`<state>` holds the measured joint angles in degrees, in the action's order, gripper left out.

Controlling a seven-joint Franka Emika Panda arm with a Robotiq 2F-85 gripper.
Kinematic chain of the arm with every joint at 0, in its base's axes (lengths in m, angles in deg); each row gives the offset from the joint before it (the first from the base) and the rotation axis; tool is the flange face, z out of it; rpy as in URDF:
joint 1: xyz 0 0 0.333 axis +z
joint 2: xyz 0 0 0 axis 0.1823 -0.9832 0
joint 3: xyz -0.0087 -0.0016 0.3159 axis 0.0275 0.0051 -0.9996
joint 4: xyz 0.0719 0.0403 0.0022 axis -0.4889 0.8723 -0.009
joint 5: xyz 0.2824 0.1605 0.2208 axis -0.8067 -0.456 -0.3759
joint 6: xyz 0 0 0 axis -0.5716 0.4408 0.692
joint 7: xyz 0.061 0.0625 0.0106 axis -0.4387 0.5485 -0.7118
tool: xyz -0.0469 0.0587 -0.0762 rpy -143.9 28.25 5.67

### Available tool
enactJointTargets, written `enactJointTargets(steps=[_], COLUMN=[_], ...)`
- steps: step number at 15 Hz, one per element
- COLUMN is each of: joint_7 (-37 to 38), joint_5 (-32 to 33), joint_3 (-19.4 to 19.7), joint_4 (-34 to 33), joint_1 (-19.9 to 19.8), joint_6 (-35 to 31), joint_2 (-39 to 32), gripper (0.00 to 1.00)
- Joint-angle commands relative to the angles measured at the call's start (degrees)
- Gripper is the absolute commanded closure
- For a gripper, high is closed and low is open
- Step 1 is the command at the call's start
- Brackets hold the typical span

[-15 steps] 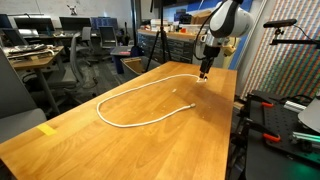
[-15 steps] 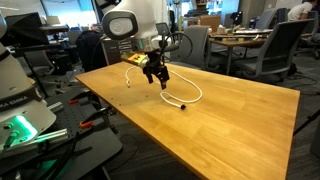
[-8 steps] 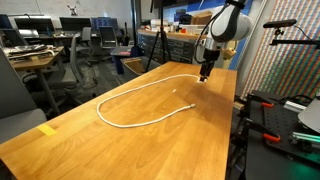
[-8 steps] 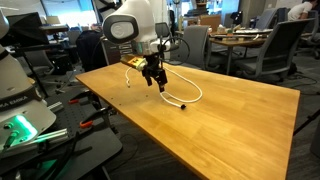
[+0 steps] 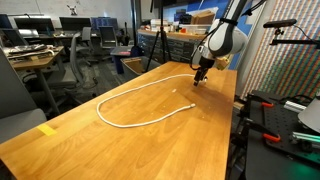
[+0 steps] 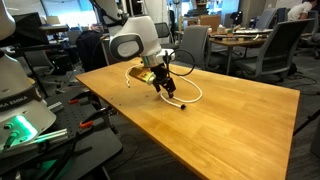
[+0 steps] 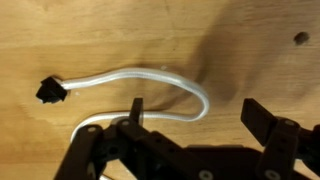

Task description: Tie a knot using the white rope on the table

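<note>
gripper (image 7: 192,112) jaws wide open, empty | white rope (image 7: 150,75) soft, light, floppy (may slip) | grab nr dark tip (image 7: 47,92), far end of table (image 5: 120,150)

- The arm (image 5: 221,38) leans lower and more tilted than a second ago
- The gripper (image 6: 168,89) sits lower, closer to the white rope (image 5: 135,125) end

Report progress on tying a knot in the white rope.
Done: nothing; the white rope lies untied, in an open loop on the table. In hand: the open gripper hovers over the stretch near its dark tip, holding nothing. Left: grasping, crossing, tightening.
</note>
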<state>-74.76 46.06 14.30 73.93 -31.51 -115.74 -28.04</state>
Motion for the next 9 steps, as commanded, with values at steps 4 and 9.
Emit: enactJointTargets(steps=[4, 9], joint_7=[3.7, 12.4], joint_5=[8.9, 11.1], joint_3=[12.3, 27.3], joint_4=[-1.7, -4.4], joint_1=[7.1, 20.7], joint_6=[1.3, 20.4], joint_2=[-0.8, 2.9], gripper=[0.51, 0.89])
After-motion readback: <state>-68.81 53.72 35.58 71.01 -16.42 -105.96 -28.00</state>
